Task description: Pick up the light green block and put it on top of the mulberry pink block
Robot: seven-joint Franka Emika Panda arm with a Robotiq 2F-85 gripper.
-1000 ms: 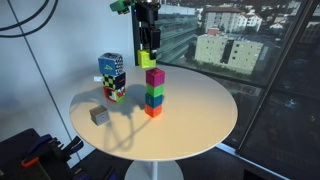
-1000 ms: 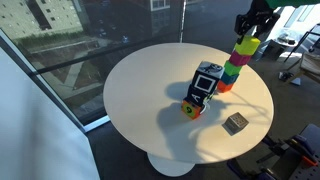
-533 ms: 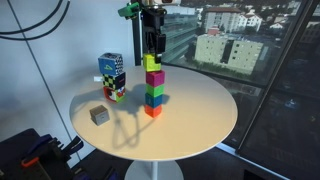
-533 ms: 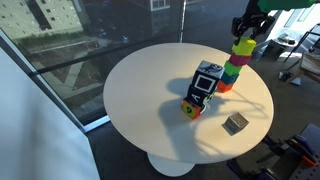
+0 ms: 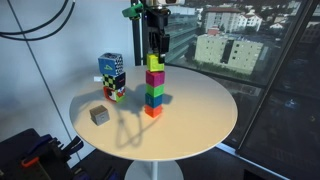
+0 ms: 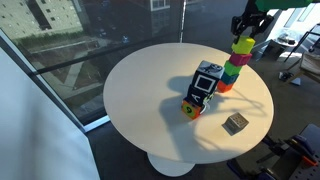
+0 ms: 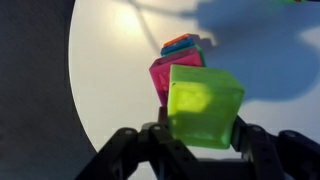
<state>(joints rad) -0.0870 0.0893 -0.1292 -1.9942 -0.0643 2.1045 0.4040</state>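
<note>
The light green block point(image 5: 153, 62) sits squarely on the mulberry pink block point(image 5: 154, 76), topping the stack of cubes on the round white tabletop point(image 5: 205, 118). The pincer point(image 5: 153, 50) comes down from above and grips it, one finger point(image 7: 150, 138) pressed against either side of the block and nothing else held.

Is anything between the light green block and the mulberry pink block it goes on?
Nothing visible. The light green block, gripped between the fingers, is directly over the mulberry pink block, with no gap showing.
</note>
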